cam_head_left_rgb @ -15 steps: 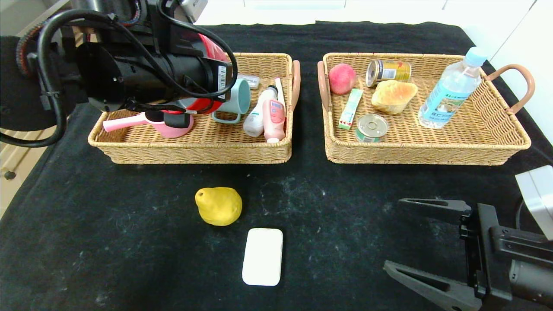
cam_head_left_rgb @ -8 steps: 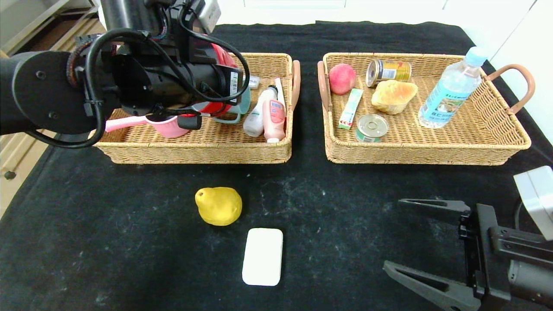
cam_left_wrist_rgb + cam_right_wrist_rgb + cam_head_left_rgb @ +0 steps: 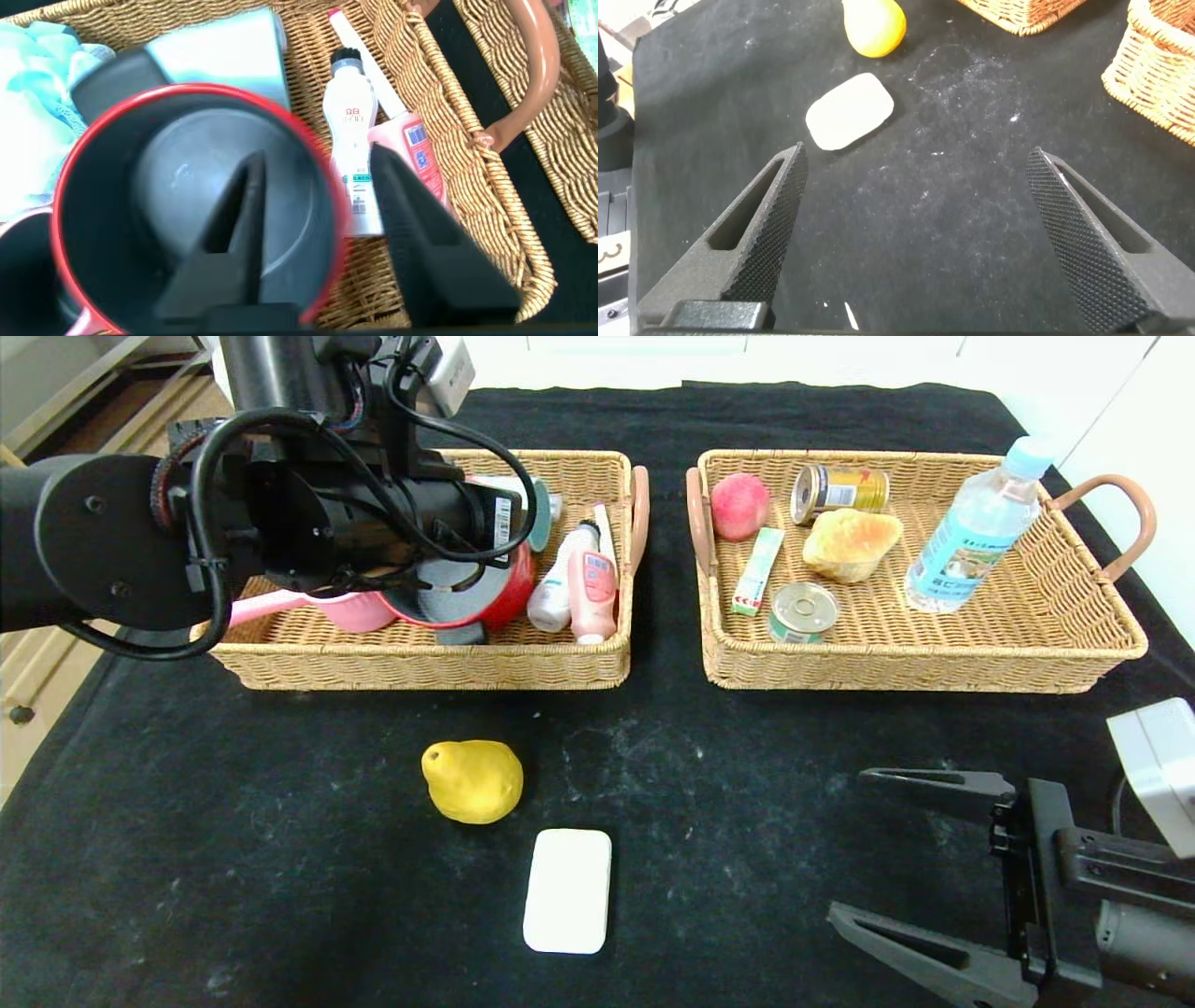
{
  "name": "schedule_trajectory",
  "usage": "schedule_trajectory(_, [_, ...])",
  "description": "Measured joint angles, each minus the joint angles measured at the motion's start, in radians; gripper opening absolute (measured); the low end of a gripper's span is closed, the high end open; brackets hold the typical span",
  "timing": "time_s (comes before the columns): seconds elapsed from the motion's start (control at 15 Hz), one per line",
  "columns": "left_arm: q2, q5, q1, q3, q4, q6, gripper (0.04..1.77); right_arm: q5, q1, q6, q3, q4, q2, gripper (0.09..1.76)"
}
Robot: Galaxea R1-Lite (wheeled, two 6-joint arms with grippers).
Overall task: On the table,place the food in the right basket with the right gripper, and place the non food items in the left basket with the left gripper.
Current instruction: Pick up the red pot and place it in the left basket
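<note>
- Right now my left gripper (image 3: 318, 229) is over the left basket (image 3: 420, 663), jaws parted either side of the red pot (image 3: 467, 593) rim; pot sits in the basket, looks released.
- Yellow pear (image 3: 473, 780) and white soap (image 3: 568, 889) lie on the cloth, near centre, just apart.
- Right gripper (image 3: 910, 859) is spread wide, empty, low at right; pear lies up-left of it, soap's long axis pointing toward the baskets.
- Path looks clear; soap sits close beside the pear.

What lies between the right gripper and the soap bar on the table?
Nothing: in the right wrist view only bare black cloth lies between the open right gripper and the soap bar; the pear sits beyond it.
</note>
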Motion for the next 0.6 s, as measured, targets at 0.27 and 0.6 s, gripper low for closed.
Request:
schedule_trajectory(0.27, [-0.004,0.003,-0.001,0.003,0.002,-0.002,1.19,0.000,0.000,0.001,0.000,0.001,0.002,1.71])
schedule_trajectory(0.6, [-0.018,0.006,-0.001,0.018,0.010,-0.002,1.43,0.000,0.000,0.000,-0.001,0.000,0.008,1.71])
